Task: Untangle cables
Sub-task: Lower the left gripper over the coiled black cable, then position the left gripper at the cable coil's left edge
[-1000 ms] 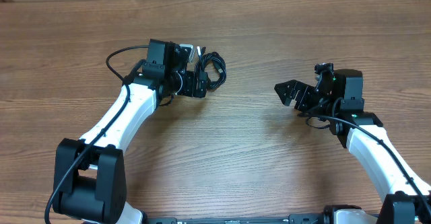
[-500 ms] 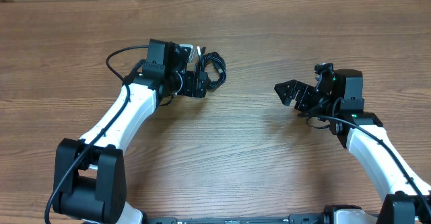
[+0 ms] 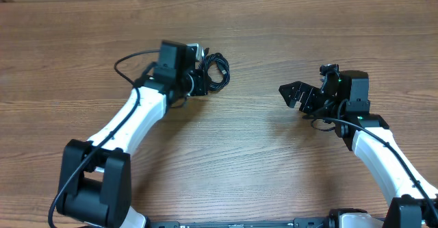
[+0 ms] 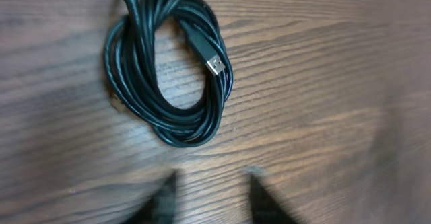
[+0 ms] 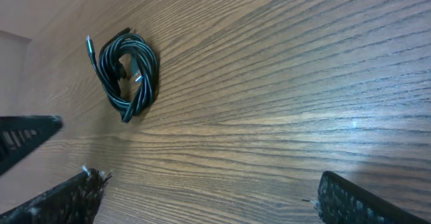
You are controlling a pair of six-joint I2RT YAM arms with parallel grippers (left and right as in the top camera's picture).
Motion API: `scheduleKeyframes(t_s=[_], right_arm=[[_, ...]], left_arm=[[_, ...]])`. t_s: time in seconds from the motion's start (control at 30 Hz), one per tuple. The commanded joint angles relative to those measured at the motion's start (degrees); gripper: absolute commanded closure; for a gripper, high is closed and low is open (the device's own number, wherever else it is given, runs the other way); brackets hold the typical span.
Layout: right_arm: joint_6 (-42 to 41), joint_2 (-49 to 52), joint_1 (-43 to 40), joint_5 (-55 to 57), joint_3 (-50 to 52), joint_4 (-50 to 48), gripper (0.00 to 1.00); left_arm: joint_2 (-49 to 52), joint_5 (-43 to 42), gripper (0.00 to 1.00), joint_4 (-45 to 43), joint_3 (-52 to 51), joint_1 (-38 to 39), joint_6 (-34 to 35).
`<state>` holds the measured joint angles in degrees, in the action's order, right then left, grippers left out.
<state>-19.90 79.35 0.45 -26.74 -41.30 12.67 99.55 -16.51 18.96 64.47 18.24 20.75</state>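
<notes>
One cable coil [image 4: 185, 131] (left gripper [image 4: 210, 183] near)

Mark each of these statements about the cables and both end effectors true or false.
1. The cables lie bunched in one coil on the table. True.
2. The left end effector is clamped on the coil. False: its fingers stand apart just short of the coil, holding nothing.
3. The right end effector is open and empty. True.
4. The right end effector touches the cables. False: bare table lies between them.
5. A silver-tipped plug shows inside the coil's loop. True.
</notes>
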Motion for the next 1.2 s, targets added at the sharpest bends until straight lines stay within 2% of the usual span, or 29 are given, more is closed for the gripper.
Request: scheduleKeyframes(t_s=[0.0, 0.13, 0.4, 0.47, 0.6, 0.73, 0.83, 0.9, 1.0, 1.17], right_arm=[[0.0, 0.3, -0.2, 0.2, -1.3, -0.3, 0.00], [0.0, 0.3, -0.2, 0.2, -1.3, -0.3, 0.00], [0.0, 0.3, -0.2, 0.2, -1.3, -0.3, 0.00], [0.0, 0.3, -0.2, 0.2, -1.3, -0.3, 0.00], [0.0, 0.3, -0.2, 0.2, -1.3, -0.3, 0.00], [0.0, 0.3, -0.2, 0.2, -1.3, -0.3, 0.00], [0.0, 0.3, -0.2, 0.2, -1.3, -0.3, 0.00], [0.0, 0.3, -0.2, 0.2, -1.3, -0.3, 0.00], [0.0, 0.3, -0.2, 0.2, -1.3, -0.3, 0.00], [0.0, 0.3, -0.2, 0.2, -1.3, -0.3, 0.00]], left_arm=[[2.6, 9.9, 0.50, -1.1, -1.0, 2.3, 6.9], [5.7, 17.0, 0.55, -3.9, -1.0, 4.0, 11.0], [13.0, 18.4, 0.59, -15.4, -1.0, 4.3, 11.6], [14.3, 18.4, 0.66, -17.5, -1.0, 4.3, 11.6], [15.5, 18.4, 0.96, -16.7, -1.0, 4.3, 11.3], [12.9, 18.4, 0.96, -13.4, -0.9, 4.2, 5.8], [7.0, 18.4, 0.96, -8.0, -0.8, 4.2, -2.0], [1.7, 18.4, 0.87, -3.0, -0.8, 4.2, -8.6], [-4.0, 18.5, 0.75, 3.6, -0.8, 4.2, -14.2], [-11.1, 19.7, 0.63, 15.0, -0.8, 3.8, -15.9]])
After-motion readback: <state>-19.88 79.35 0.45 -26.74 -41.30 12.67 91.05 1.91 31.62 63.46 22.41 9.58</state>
